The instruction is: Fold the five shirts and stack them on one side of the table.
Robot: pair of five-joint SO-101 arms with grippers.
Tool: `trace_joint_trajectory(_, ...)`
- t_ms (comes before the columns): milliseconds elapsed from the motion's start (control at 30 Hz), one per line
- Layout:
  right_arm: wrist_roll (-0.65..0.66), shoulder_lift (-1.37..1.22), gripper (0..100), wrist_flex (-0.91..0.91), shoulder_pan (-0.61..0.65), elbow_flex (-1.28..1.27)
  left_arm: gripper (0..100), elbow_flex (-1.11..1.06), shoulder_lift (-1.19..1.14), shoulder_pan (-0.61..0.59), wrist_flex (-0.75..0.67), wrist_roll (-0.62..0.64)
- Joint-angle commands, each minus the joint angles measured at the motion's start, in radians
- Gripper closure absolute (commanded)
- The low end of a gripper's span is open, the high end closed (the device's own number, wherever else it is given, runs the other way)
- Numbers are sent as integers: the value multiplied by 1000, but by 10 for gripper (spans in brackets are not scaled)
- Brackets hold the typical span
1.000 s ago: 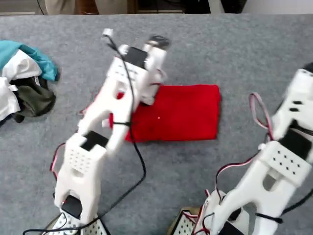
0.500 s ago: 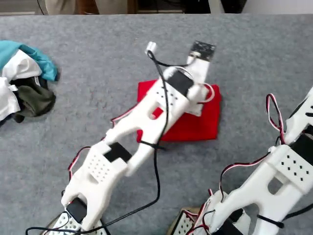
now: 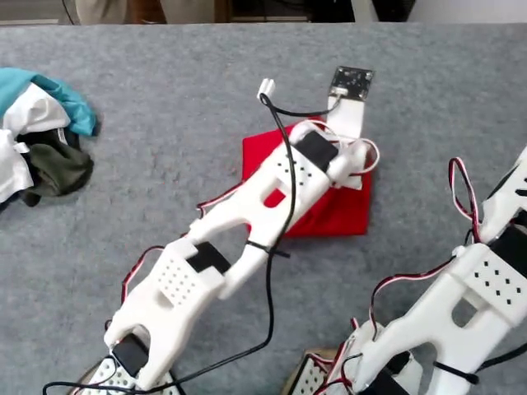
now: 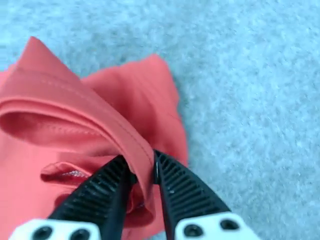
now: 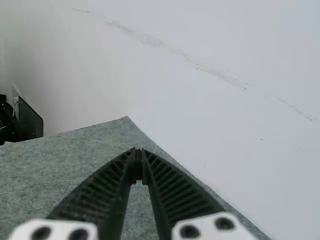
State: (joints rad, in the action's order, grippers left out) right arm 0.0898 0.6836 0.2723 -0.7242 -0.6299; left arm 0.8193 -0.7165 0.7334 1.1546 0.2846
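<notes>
Grey table (image 3: 165,107); left hand (image 4: 143,164) pinching red shirt (image 4: 125,95) fold.

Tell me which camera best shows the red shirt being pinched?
The left wrist view: up close, the left gripper is shut on a fold of the red shirt. The high view shows the shirt on the grey table, with an arm covering the grip. The right wrist view looks past the shut right gripper at a wall.
</notes>
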Motion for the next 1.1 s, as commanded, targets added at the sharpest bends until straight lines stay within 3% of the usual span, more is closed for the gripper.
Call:
trace_joint_trajectory(0, 6, 13, 993, 2, -8, 53, 953, 44, 16, 34, -21, 6)
trace_joint_trajectory(267, 26, 12, 993, 2, 27, 50, 863, 44, 16, -2, -14, 61)
trace_joint_trajectory(400, 124, -35, 993, 6, 99, 50, 791, 51, 25, -57, 2, 167)
trace_joint_trajectory(533, 278, -116, 993, 29, 202, 56, 846, 173, 18, -173, 91, 153)
trace_joint_trajectory(667, 397, -200, 993, 236, 387, 74, 979, 204, -10, -316, 155, 137)
trace_joint_trajectory(867, 422, -332, 993, 549, 677, 130, 981, 149, -147, -362, 152, 137)
trace_joint_trajectory(1067, 434, -435, 993, 709, 760, 143, 981, 181, -337, -356, 72, 141)
